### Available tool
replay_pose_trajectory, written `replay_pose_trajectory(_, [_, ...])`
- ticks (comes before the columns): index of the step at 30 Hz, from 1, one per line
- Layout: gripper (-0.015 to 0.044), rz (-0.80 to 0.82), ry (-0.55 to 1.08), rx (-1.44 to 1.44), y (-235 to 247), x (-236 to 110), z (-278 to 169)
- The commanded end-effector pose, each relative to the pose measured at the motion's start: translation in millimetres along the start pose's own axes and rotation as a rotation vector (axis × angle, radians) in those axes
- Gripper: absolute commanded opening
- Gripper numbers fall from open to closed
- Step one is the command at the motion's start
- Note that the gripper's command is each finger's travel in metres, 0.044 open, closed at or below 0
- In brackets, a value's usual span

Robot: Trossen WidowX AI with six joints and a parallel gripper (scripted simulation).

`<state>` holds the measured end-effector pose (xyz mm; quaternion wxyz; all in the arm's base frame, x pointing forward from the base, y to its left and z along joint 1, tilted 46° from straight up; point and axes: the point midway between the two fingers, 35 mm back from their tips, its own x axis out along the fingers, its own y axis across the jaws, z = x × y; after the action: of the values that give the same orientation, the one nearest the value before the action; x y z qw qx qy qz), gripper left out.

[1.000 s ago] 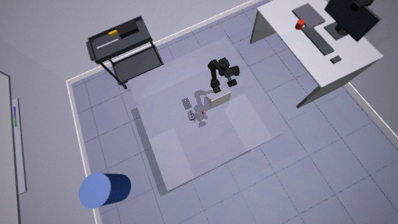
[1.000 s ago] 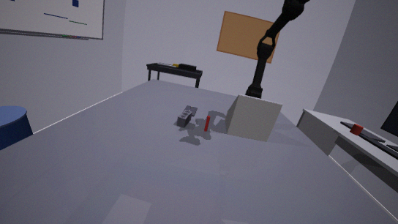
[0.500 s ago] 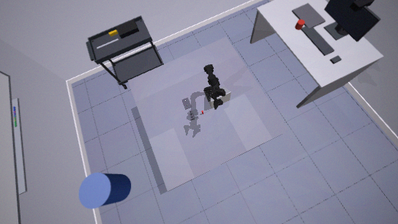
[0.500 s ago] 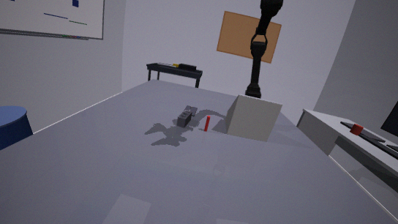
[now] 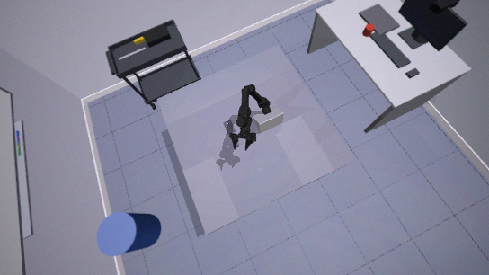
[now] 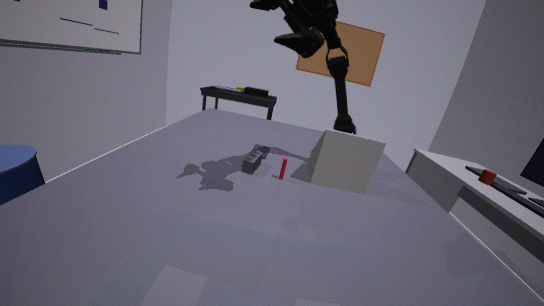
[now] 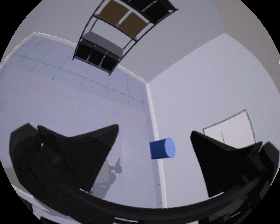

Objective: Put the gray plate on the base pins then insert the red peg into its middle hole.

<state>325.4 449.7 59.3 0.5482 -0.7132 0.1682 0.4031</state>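
While the arm rises from its pale block, the claw hangs high above the tabletop with its fingers spread wide and nothing between them. Down on the tabletop, the red peg stands upright near the block's left side. Just left of the peg sits the dark base; whether the gray plate lies on it cannot be made out. Through the wrist view, both fingers frame a blue cylinder far off.
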Motion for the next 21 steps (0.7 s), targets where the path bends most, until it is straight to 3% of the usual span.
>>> replay_pose_trajectory(1, [0.044, 0.138, 0.17, 0.06, 25, 23, -62])
replay_pose_trajectory(8, [0.044, 0.381, 0.469, 0.164, 74, 34, -170])
replay_pose_trajectory(16, [0.044, 0.684, 0.833, 0.262, 134, 3, -286])
replay_pose_trajectory(21, [0.044, 0.739, 0.896, 0.273, 141, -6, -306])
